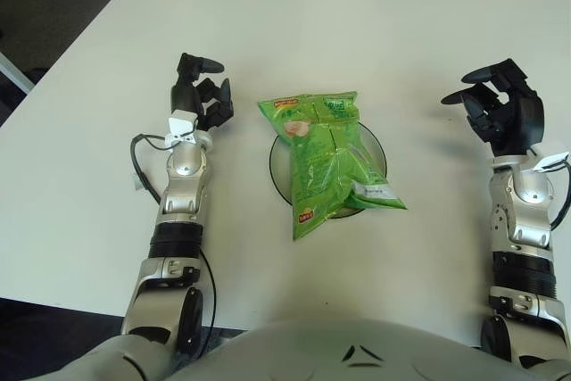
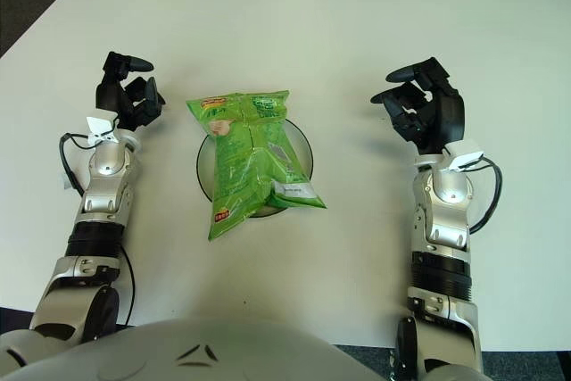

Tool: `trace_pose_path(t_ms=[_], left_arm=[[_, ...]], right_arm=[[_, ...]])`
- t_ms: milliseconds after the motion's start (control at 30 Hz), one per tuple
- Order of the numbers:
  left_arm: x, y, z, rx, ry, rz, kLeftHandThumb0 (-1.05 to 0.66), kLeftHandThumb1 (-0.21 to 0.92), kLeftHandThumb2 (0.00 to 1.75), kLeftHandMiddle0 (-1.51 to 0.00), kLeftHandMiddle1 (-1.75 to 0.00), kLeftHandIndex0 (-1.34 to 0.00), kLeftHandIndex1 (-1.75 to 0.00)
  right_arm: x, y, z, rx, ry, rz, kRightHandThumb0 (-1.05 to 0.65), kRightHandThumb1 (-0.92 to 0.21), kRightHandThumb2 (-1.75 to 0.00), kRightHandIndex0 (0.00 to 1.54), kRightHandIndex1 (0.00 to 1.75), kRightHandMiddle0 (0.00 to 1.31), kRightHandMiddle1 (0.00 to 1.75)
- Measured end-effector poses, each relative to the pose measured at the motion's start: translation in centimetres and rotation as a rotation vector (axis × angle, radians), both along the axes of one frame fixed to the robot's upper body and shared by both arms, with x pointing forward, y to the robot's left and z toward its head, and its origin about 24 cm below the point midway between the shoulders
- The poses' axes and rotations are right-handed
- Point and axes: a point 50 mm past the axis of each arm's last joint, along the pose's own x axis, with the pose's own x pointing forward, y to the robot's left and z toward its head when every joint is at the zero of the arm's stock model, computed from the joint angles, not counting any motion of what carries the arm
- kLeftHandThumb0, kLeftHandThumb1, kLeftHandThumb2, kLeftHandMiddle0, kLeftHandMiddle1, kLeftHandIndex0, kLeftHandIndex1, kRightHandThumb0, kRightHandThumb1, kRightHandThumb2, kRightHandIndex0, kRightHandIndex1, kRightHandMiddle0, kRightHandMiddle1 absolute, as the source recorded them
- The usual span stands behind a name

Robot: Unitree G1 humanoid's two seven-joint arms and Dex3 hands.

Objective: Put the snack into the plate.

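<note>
A green snack bag (image 1: 328, 160) lies flat across a dark-rimmed plate (image 1: 275, 169) in the middle of the white table, covering most of it and overhanging the near rim. My left hand (image 1: 203, 95) shows to the left of the bag, fingers relaxed and holding nothing. My right hand (image 1: 498, 104) is well to the right of the plate, fingers partly curled and empty. Neither hand touches the bag.
The white table (image 1: 294, 33) stretches wide behind and beside the plate. A black cable (image 1: 140, 167) loops beside my left forearm. Dark floor lies beyond the table's far edge.
</note>
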Motion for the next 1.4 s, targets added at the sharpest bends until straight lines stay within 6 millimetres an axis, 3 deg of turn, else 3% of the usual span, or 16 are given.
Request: trace_pose_path(t_ms=[100,200,267,433,667,1000,1400], left_arm=[[0.0,0.0,0.1,0.002,-0.003,-0.001,-0.38,0.71,0.80,-0.84,-1.75,-0.33,-1.75],[0.0,-0.1,0.3,0.005,-0.012,-0.004,-0.38,0.71,0.80,-0.83,-1.75,-0.33,-1.75],[0.0,-0.1,0.5,0.006,-0.017,-0.005,-0.38,0.71,0.80,-0.83,-1.75,-0.33,-1.75],[-0.1,-0.2,0.7,0.009,-0.025,-0.010,-0.38,0.71,0.80,-0.83,-1.75,-0.33,-1.75],[-0.2,-0.4,0.2,0.015,0.001,-0.020,-0.38,0.71,0.80,-0.83,-1.75,-0.33,-1.75],[-0.2,-0.9,0.0,0.023,0.003,-0.049,-0.38,0.71,0.80,-0.84,-1.75,-0.33,-1.75],[-0.2,-1.1,0.1,0.034,-0.016,-0.082,-0.38,0.70,0.81,-0.86,-1.75,-0.34,-1.75]], right_arm=[[0.1,0.6,-0.3,0.040,0.027,0.015,-0.01,-0.52,-0.97,0.57,1.66,0.42,1.51],[0.1,0.9,-0.3,0.091,0.015,0.008,-0.24,-0.72,-0.76,0.76,1.72,0.32,1.67],[0.1,1.0,-0.2,0.120,-0.007,-0.009,-0.30,-0.78,-0.68,0.81,1.73,0.28,1.71],[0.0,1.4,0.1,0.167,-0.071,-0.040,-0.34,-0.85,-0.61,0.88,1.74,0.25,1.74],[-0.1,1.8,-0.5,0.226,-0.041,-0.100,-0.36,-0.77,-0.72,0.94,1.75,0.29,1.75],[-0.1,2.8,-2.8,0.280,0.242,-0.067,-0.37,-0.74,-0.75,0.96,1.75,0.31,1.75],[-0.3,2.9,-2.8,0.321,0.290,-0.030,-0.39,-0.61,-0.94,0.98,1.75,0.39,1.75]])
